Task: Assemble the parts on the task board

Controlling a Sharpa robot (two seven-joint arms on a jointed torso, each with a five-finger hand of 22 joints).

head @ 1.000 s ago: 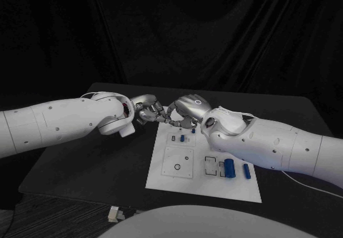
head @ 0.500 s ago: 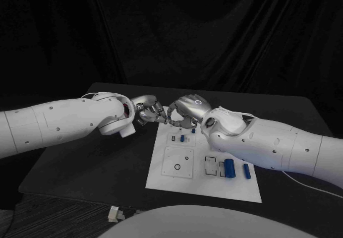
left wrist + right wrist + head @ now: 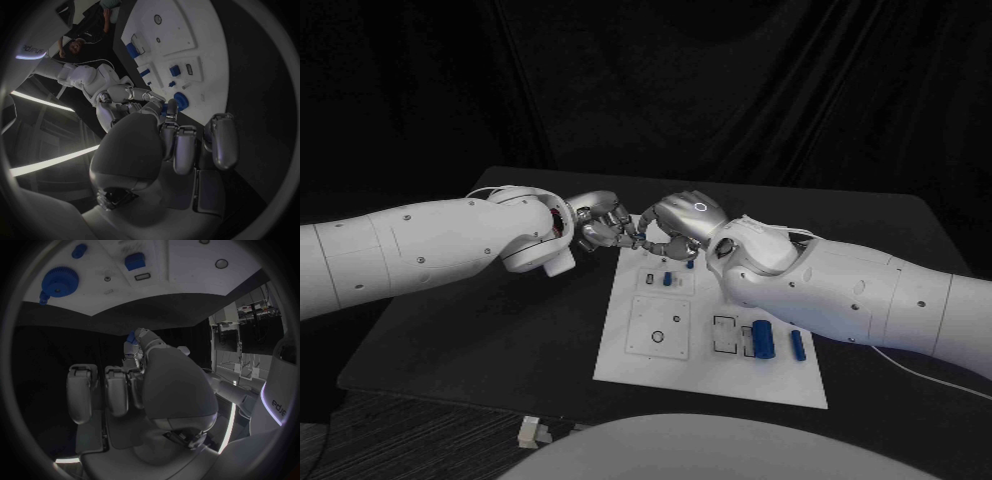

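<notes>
The white task board (image 3: pixel 711 365) lies in the middle of the black table. My left hand (image 3: pixel 600 226) and right hand (image 3: pixel 681 220) meet fingertip to fingertip just above its far end. Between their tips sits a small blue part (image 3: pixel 130 338), also seen at the tip of my left hand (image 3: pixel 169 106); both hands pinch it. The remaining fingers of each hand are curled in. A blue gear (image 3: pixel 60 281) sits on the board just below the hands (image 3: pixel 182 100). A thick blue cylinder (image 3: pixel 763 338) and a thin blue pin (image 3: pixel 798 345) lie at the board's near right.
Two small blue pieces (image 3: pixel 668 279) stand in slots at the board's far end, just nearer than my right hand's fingers. A square plate with a round hole (image 3: pixel 658 326) takes up the board's near left. Bare black table lies left of the board.
</notes>
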